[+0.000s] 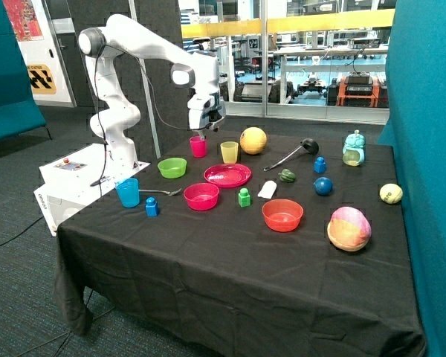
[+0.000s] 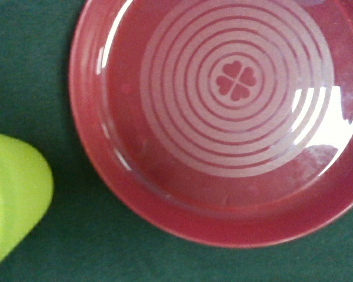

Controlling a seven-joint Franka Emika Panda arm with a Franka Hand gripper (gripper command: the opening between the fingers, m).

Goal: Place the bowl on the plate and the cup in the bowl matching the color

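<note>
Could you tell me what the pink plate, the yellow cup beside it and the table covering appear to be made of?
The pink plate looks like glossy moulded plastic: bright window reflections sit on it, with printed pale rings and a clover at its centre. The yellow cup seems to be smooth, slightly translucent plastic with a softer sheen. The table covering appears to be matte black fabric, draping in folds at the edges. The tool hovers above the pink cup.

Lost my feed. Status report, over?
Gripper above pink plastic tumbler, fingers unclear. Pink bowl not on round pink plate. Plate bare, yellow cup beside it.
</note>
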